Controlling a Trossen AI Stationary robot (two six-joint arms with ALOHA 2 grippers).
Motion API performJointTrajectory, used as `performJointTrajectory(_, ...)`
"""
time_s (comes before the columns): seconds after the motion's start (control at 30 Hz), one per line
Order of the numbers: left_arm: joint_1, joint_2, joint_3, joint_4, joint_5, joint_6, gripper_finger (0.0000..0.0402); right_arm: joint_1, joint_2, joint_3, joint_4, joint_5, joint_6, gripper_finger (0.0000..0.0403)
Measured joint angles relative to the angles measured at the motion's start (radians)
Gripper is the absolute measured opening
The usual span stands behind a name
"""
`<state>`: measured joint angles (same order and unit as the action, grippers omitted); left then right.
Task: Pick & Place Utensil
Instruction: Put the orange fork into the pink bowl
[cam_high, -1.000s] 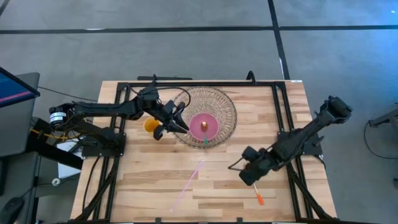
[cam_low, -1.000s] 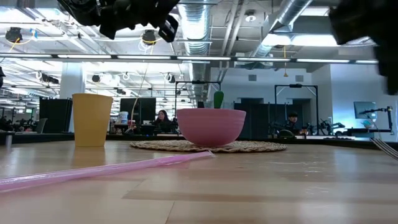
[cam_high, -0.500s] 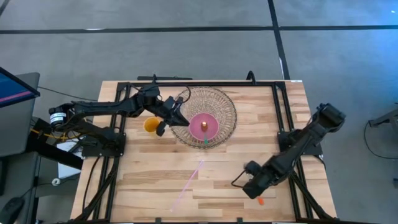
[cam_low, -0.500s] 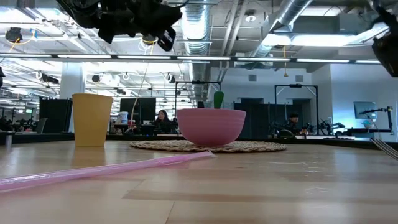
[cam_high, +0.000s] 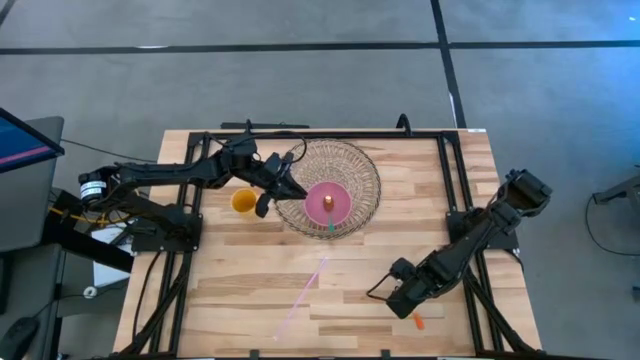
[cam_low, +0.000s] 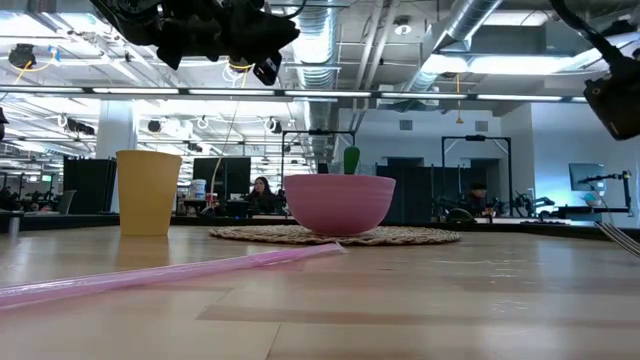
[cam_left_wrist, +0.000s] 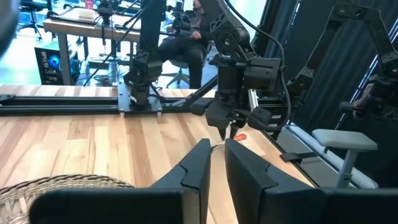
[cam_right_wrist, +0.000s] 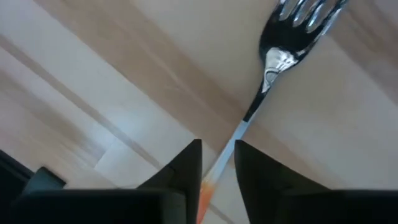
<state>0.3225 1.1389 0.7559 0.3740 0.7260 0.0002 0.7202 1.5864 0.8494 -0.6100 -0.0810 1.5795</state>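
Note:
A fork (cam_right_wrist: 268, 62) with a silver head and an orange handle (cam_high: 418, 322) lies flat on the wooden table near its near-right corner. My right gripper (cam_right_wrist: 218, 145) hangs over it, pointing down and open by a narrow gap. One finger stands on each side of the fork's thin stem, and neither touches it. A pink bowl (cam_high: 328, 203) sits on a round woven mat (cam_high: 360, 170) and holds an orange-and-green utensil (cam_low: 351, 160). My left gripper (cam_high: 288, 194) hovers slightly open and empty above the mat's left rim, between the bowl and a yellow cup (cam_high: 243, 201).
A long pink straw (cam_high: 305, 290) lies on the table in front of the bowl, left of my right gripper. Black frame rails (cam_high: 455, 180) run along the table's left, right and far sides. Bare wood lies between the straw and the fork.
My right gripper has moved toward the table's near edge and come down over the fork, so its fingers now straddle the stem. My left gripper has moved only slightly. The fork, bowl, cup and straw have stayed in place.

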Motion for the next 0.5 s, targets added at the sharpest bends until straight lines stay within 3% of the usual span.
performJointTrajectory(0.27, 0.0, 0.0, 0.0, 0.0, 0.0, 0.0, 0.0051, -0.003, 0.059, 0.0, -0.013, 0.021, -0.001, 0.012)
performJointTrajectory(0.5, 0.0, 0.0, 0.0, 0.0, 0.0, 0.0, 0.0047, -0.004, 0.108, 0.005, -0.014, 0.007, 0.017, 0.0111)
